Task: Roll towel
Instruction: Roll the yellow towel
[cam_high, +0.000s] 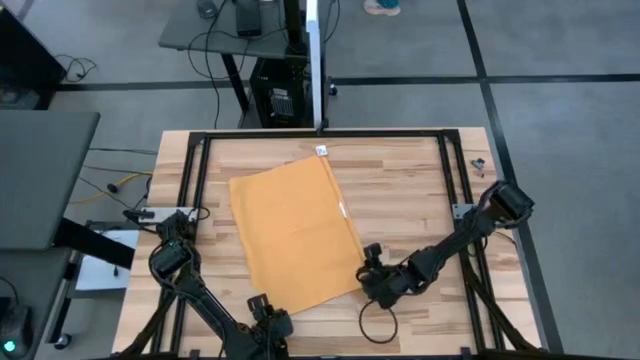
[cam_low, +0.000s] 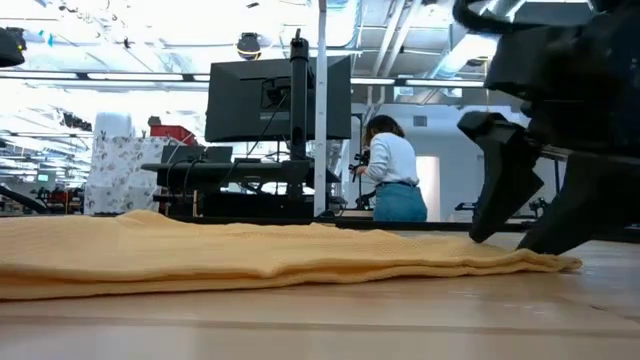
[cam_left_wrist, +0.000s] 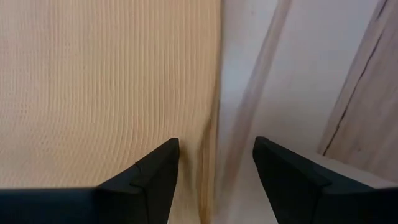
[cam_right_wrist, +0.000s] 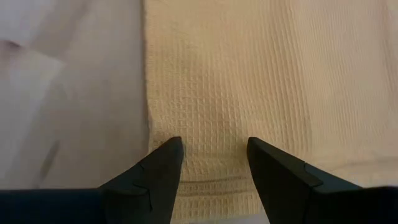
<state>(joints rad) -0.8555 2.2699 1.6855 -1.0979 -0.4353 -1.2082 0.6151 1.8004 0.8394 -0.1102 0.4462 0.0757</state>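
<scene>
The towel (cam_high: 296, 231) lies flat and unrolled on the wooden surface (cam_high: 410, 190), its white tag (cam_high: 321, 151) at the far edge. The left gripper (cam_left_wrist: 216, 177) hovers with fingers spread and empty over the towel's near-left edge. The right gripper (cam_right_wrist: 214, 171), also spread and empty, sits low at the near-right corner.

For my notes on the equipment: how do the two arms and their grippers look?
Both arms are dark, almost black, built of slim jointed segments. The left gripper and right gripper each end in two matte black, wedge-shaped fingers. A black cable loops on the table near the right arm.
</scene>
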